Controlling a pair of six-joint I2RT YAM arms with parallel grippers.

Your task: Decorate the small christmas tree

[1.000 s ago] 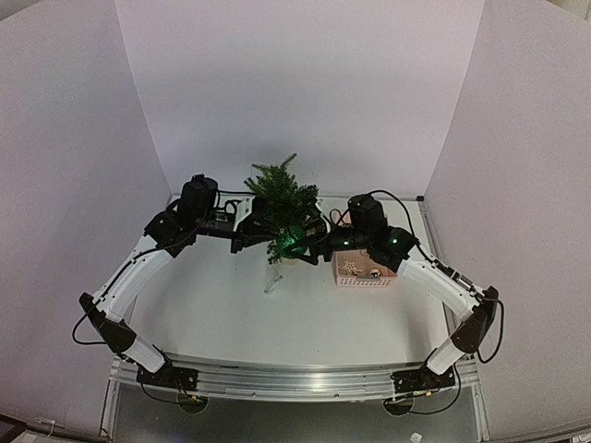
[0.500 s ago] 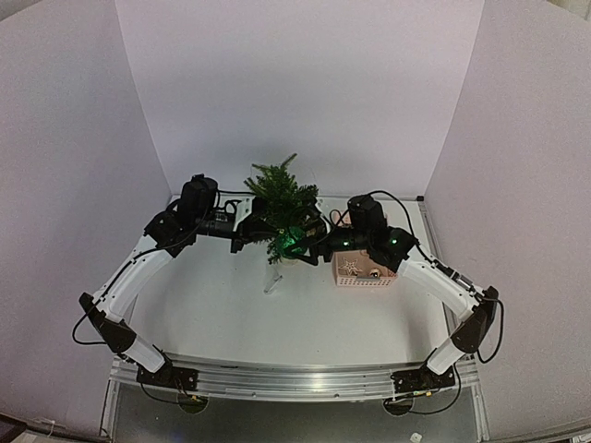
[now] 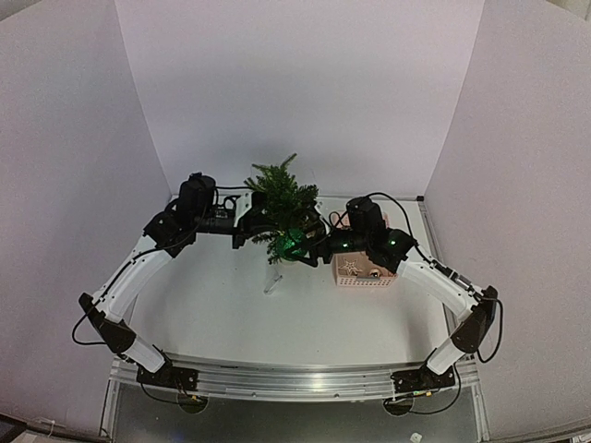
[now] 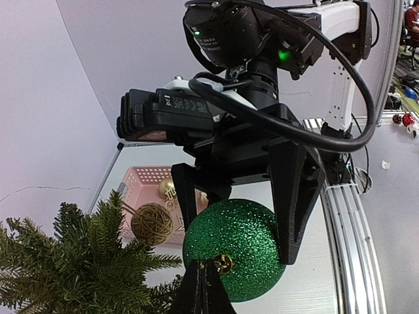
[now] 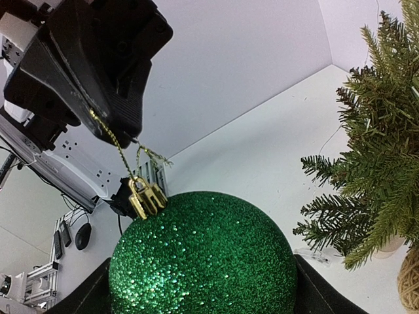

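The small christmas tree (image 3: 282,198) stands at the back middle of the table, its branches also filling the lower left of the left wrist view (image 4: 72,261) and the right of the right wrist view (image 5: 380,150). Just in front of it hangs a green glitter ball (image 3: 293,242) (image 4: 236,248) (image 5: 203,261). My right gripper (image 3: 309,247) (image 5: 203,291) has a finger on each side of the ball. My left gripper (image 3: 259,231) (image 4: 203,281) is shut, pinching the ball's gold hanging cord (image 5: 121,154) above its gold cap (image 4: 223,263).
A pink basket (image 3: 365,275) (image 4: 141,176) sits right of the tree with a gold ornament (image 4: 167,188) inside. A brown twine ball (image 4: 152,224) hangs at the tree's edge. A small clear piece (image 3: 272,281) lies on the table in front of the tree.
My left gripper has closed its jaws on the gold cord. Both arms and the ball have barely shifted.
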